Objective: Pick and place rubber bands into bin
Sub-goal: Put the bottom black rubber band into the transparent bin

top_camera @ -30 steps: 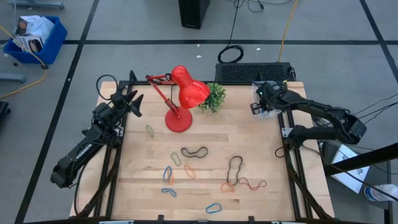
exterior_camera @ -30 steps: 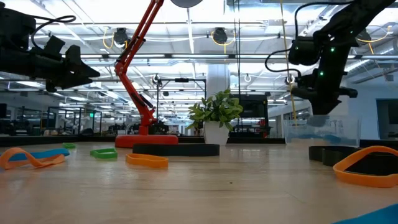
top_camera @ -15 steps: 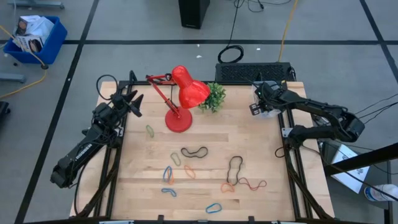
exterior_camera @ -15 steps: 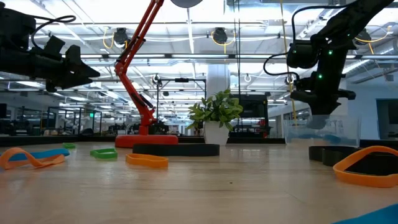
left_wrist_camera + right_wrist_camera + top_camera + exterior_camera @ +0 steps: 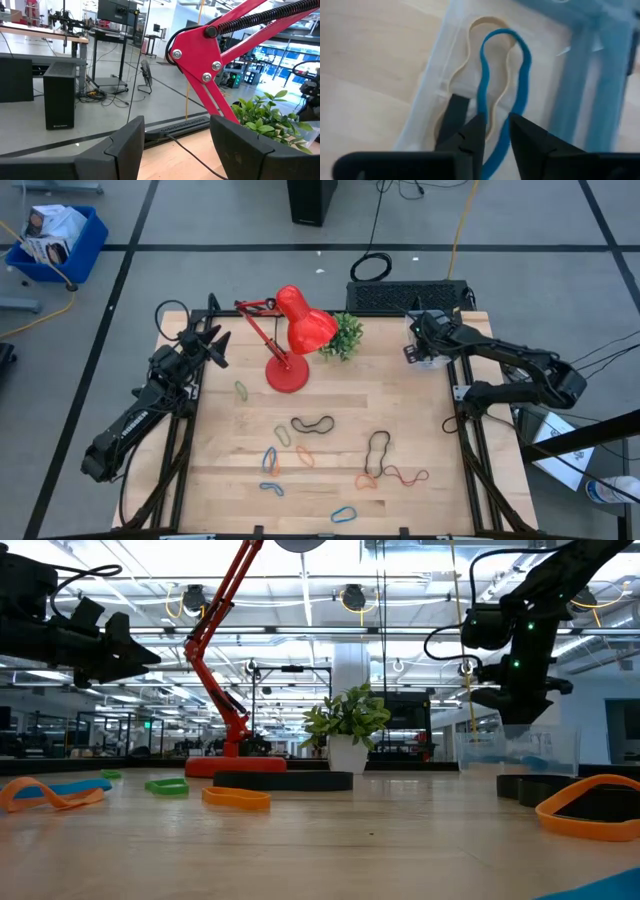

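Observation:
The bin (image 5: 428, 352) is a clear tub at the table's far right; it also shows in the low view (image 5: 520, 748). My right gripper (image 5: 497, 125) slants down over it. Its fingers stand a little apart, with a blue rubber band (image 5: 520, 75) running up from between them. A tan rubber band (image 5: 470, 60) lies inside the bin (image 5: 432, 100). More rubber bands lie flat on the table: black (image 5: 313, 423), black (image 5: 377, 448), orange-red (image 5: 405, 476), blue (image 5: 270, 460), green (image 5: 241, 390). My left gripper (image 5: 177, 135) waits open and level at the far left. My right gripper has the blue band's near end (image 5: 495, 150) in the gap between its two fingertips, which come from above, slanting down. I cannot tell whether the fingers touch the band. The loop reaches out over the bin's inside.
A red desk lamp (image 5: 290, 340) and a small potted plant (image 5: 345, 335) stand at the table's far middle. A black mat (image 5: 410, 296) lies behind the table's far edge. A blue crate (image 5: 55, 240) sits on the floor, far left.
My right gripper has stayed over the bin and turned a little at the wrist.

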Tool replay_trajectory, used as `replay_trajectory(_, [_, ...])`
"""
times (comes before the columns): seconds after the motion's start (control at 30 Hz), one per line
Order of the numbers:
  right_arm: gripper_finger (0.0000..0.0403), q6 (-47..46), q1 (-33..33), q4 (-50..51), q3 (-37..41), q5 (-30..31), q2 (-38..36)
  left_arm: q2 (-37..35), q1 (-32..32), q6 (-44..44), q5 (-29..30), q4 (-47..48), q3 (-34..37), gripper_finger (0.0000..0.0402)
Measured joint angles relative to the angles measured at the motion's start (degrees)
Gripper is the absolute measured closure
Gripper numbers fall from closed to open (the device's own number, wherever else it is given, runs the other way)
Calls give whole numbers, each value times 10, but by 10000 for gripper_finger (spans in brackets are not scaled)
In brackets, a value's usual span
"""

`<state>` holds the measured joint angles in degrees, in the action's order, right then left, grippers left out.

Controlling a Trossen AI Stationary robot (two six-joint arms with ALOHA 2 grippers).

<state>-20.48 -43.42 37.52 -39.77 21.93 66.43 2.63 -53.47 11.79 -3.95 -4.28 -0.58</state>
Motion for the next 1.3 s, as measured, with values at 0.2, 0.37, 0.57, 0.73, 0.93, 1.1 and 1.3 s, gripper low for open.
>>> replay_trajectory(0.2, [269,42,0,-11,0,-8,-43,0,0,0,0,0,0,172])
replay_trajectory(0.37, [255,132,3,-72,0,-149,-97,0,0,0,0,0,0,172])
replay_trajectory(0.57, [260,225,49,-173,0,-382,-140,0,0,0,0,0,0,172])
replay_trajectory(0.73, [267,251,140,-231,0,-430,-140,0,0,0,0,0,0,172])
replay_trajectory(0.93, [268,281,274,-241,0,-431,-112,0,0,0,0,0,0,172])
replay_trajectory(1.1, [268,307,364,-253,0,-430,-80,0,0,0,0,0,0,172])
replay_trajectory(1.3, [268,376,433,-262,0,-420,-38,0,0,0,0,0,0,172])
